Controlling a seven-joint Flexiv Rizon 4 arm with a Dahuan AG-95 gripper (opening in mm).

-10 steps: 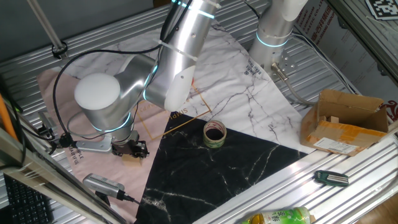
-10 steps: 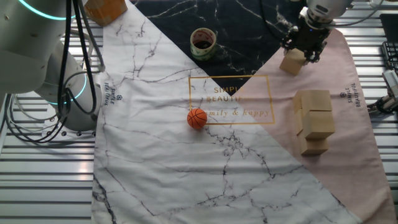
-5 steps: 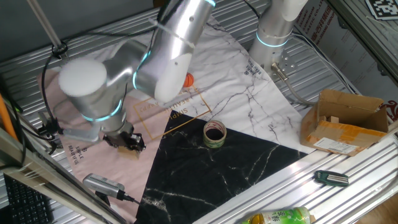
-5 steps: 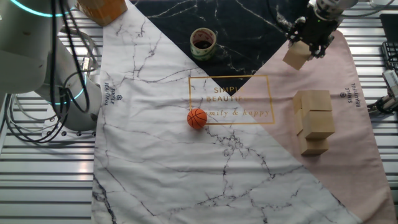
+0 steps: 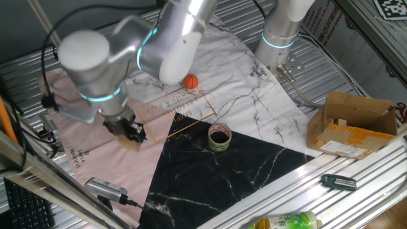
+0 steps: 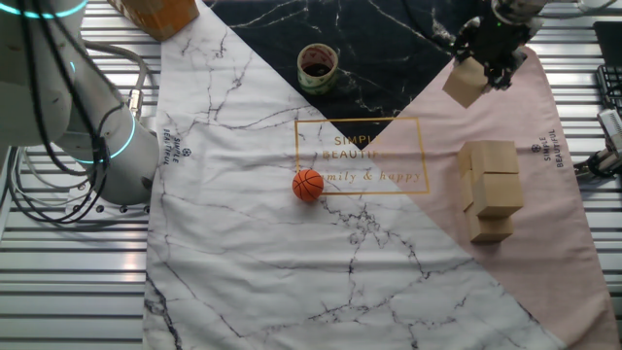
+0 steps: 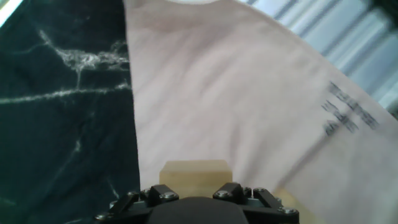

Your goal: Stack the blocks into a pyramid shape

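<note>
Since a second ago: hand [image 6: 483,60] risen off the pink cloth with one block [image 6: 464,84], carried slightly toward the far edge; arm swung accordingly.

Hand: clamped on the block, which hangs tilted in the air beyond the far end of the stack; the hand view shows its tan top face between the fingers, pink cloth beneath.

Stack [image 6: 492,189]: remaining blocks clustered on the pink cloth [image 6: 544,224] at the right of the other fixed view, touching one another; exact count and layering cannot be told from above.

Progress, judged: partly built; carried block not yet placed, final shape unconfirmed.

Room: open pink cloth between hand and stack. Orange ball [image 6: 307,185] and tape roll [image 6: 317,63] stand well apart to the left. Cardboard box [image 5: 353,124] lies off the cloth, clear of the path. Surface edge rails run close beyond the pink cloth.
</note>
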